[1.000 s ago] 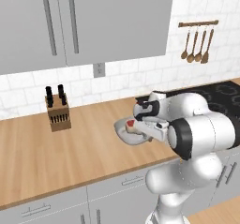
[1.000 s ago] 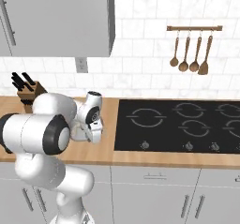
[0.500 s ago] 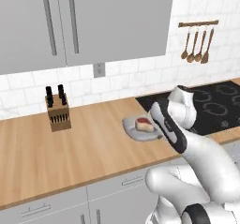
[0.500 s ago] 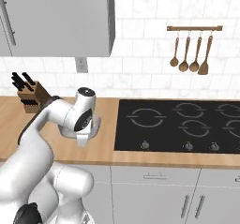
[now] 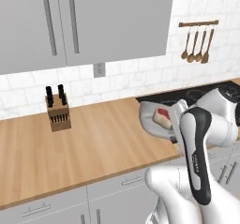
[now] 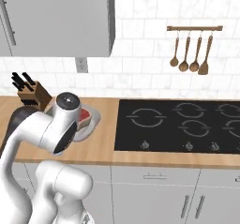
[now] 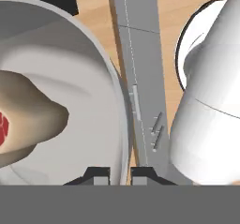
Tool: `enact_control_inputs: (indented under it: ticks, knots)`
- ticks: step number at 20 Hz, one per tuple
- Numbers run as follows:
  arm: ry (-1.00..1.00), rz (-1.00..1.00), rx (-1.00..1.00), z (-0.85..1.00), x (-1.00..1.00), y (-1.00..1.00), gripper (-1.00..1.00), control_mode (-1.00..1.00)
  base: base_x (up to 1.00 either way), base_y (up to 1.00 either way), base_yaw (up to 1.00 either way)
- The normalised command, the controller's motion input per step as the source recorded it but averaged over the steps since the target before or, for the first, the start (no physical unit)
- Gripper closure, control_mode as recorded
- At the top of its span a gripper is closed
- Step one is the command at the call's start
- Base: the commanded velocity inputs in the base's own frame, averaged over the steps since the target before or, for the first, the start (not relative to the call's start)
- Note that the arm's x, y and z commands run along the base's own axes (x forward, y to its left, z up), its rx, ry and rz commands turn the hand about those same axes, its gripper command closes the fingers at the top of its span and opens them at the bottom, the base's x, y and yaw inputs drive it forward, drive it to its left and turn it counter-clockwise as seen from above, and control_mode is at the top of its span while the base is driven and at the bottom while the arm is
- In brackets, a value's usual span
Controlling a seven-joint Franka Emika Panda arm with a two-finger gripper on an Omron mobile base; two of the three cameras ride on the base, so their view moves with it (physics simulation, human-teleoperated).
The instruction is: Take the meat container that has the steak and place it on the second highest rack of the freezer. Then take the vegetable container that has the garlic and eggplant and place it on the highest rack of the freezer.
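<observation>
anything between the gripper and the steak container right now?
Nothing visible. In the hand view the gripper has its dark fingertips astride the rim of the round pale-grey meat container, with the red-topped, tan-edged steak inside. The base views show the container by the black cooktop.

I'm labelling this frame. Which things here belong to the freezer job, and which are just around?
Job:
steak
meat container, lifted off the counter
gripper, shut on the container's rim

Just around:
knife block
hob
hanging utensils
wall outlet
counter
</observation>
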Motion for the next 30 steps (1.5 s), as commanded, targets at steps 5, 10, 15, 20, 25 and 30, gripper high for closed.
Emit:
enact_control_inputs:
  ticks: [5, 10, 15, 20, 25, 30]
  knots:
    - [0.0, 0.0, 0.0, 0.0, 0.0, 0.0, 1.0, 1.0, -1.0, 0.15, 0.09]
    - [0.0, 0.0, 0.0, 0.0, 0.0, 0.0, 1.0, 1.0, -1.0, 0.12, 0.51]
    - [0.0, 0.0, 0.0, 0.0, 0.0, 0.0, 1.0, 1.0, -0.95, 0.34, 0.7]
    - [0.0, 0.0, 0.0, 0.0, 0.0, 0.0, 1.0, 1.0, -0.46, 0.96, 0.68]
    - [0.0, 0.0, 0.0, 0.0, 0.0, 0.0, 1.0, 1.0, 0.61, 1.0, 0.2]
    - [0.0, 0.0, 0.0, 0.0, 0.0, 0.0, 1.0, 1.0, 0.65, 1.0, 0.17]
